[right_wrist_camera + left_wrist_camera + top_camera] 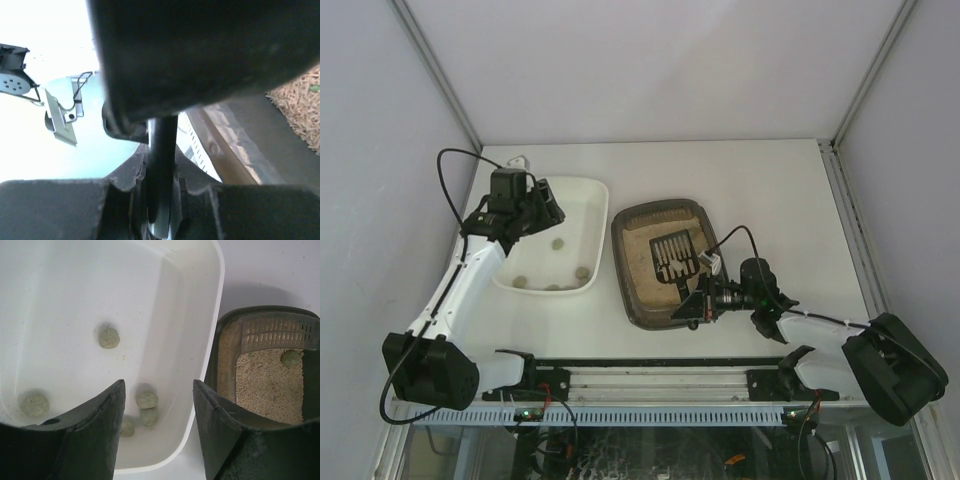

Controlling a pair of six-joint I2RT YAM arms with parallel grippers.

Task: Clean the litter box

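Note:
The litter box (pixel 622 255), a dark brown tray of pale sand, lies mid-table right of the white tray. A black slotted scoop (pixel 675 256) is held over it, and my right gripper (pixel 696 304) is shut on its handle at the box's near rim. In the right wrist view the handle (pixel 161 170) runs up between the closed jaws, with the box rim (pixel 250 150) to the right. My left gripper (pixel 550 208) hangs open above the white tray's far left part with nothing in it. In the left wrist view a greenish ball (pixel 290 358) sits by the scoop (pixel 277 332) over the sand (pixel 265 387).
The white tray (pixel 578 212) holds several greenish balls, among them one (pixel 109 338) in the middle and a cluster (pixel 147 400) near its right wall. Grey walls close in the table on three sides. A rail runs along the near edge (pixel 650 375).

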